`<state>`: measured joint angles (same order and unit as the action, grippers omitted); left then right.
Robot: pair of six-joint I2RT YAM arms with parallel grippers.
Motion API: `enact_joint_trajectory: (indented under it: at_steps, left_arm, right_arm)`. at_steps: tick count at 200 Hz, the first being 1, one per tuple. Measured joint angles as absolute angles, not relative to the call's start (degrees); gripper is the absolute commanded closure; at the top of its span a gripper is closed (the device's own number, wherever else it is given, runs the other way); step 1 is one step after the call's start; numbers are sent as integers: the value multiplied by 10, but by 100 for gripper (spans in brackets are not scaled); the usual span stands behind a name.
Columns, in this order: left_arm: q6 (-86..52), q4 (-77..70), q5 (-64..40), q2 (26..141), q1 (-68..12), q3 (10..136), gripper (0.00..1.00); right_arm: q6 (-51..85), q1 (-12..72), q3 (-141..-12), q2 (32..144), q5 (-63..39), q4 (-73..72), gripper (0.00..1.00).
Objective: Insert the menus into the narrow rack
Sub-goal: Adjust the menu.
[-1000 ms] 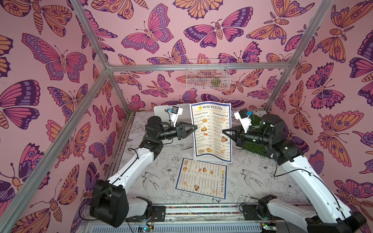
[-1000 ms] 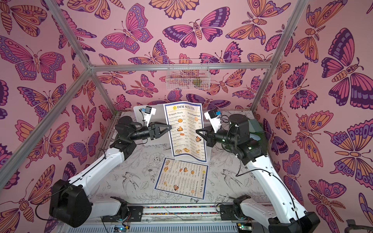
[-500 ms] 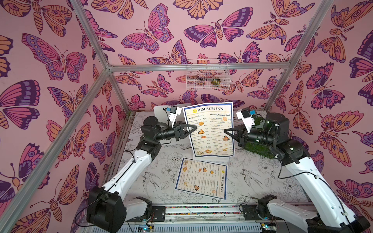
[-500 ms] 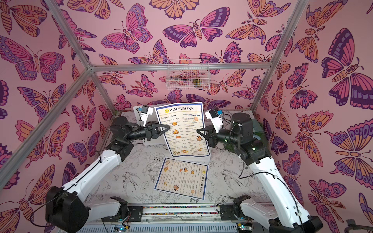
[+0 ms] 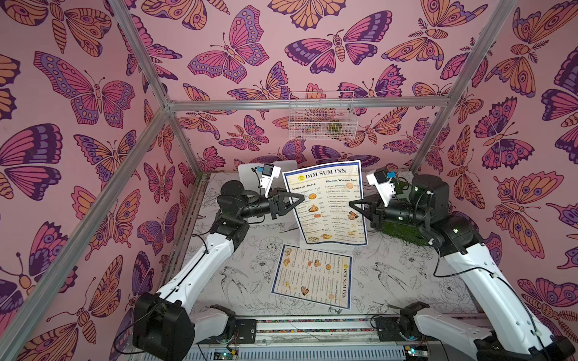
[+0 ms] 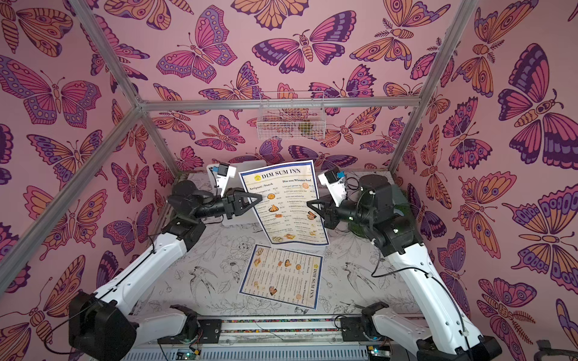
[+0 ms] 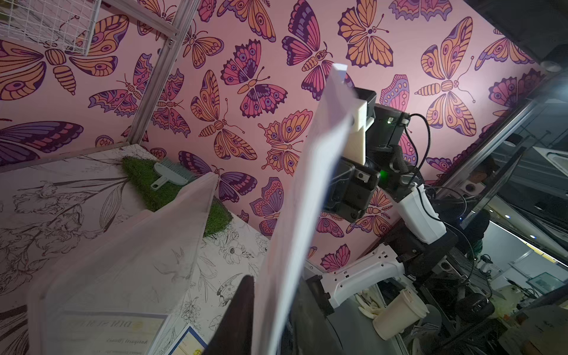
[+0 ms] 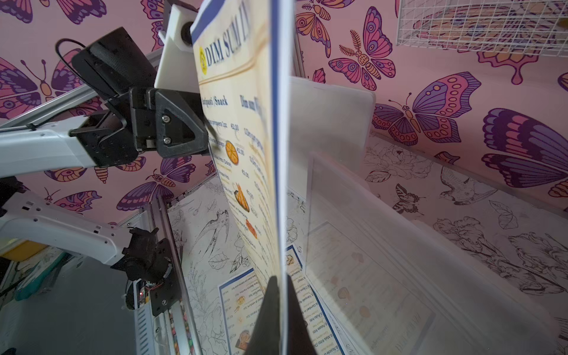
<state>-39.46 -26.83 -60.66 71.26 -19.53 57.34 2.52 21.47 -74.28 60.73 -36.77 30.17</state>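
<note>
My right gripper [image 5: 355, 203] is pinched tight on the right edge of the raised menu [image 5: 328, 203], which hangs upright over the far table. My left gripper [image 5: 295, 198] sits narrow at its left edge, and I can't tell if it grips. The second menu [image 5: 312, 278] lies flat, nearer. The sheet bows, so its bottom edge could snag a wall of the narrow rack [image 5: 245, 175], just below and behind. Only the wrist views show its frosted walls beside the sheet; a top view shows just a pale edge.

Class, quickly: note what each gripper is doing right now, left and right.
Left gripper: part open around one side edge of the raised menu.
Right gripper: closed on the opposite edge of the raised menu.
</note>
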Motion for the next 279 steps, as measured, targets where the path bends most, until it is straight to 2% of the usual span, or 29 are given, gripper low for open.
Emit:
enact_joint_trajectory:
  at_steps: [77,117,134,170,188,244,279]
  left_arm:
    - [-390,-255,-606,712,-195,573,79]
    - [-386,-251,-602,712,-195,574,89]
    - [-386,-249,-602,712,-195,579,94]
    - [-397,-256,-602,712,-195,602,99]
    - [-409,-263,-605,712,-195,609,99]
    - [-428,-272,-601,710,-189,638,100]
    - [-422,-260,-583,708,-182,671,100]
  right_arm:
    - [30,215,-743,598,-347,299,100]
    - [32,215,-743,597,-345,296,99]
    - [32,215,-742,595,-345,290,91]
    - [49,213,-737,589,-362,259,60]
    - [60,206,-733,586,-384,239,53]
    - [103,153,-702,584,-463,153,53]
    - [132,123,-681,588,-502,113,61]
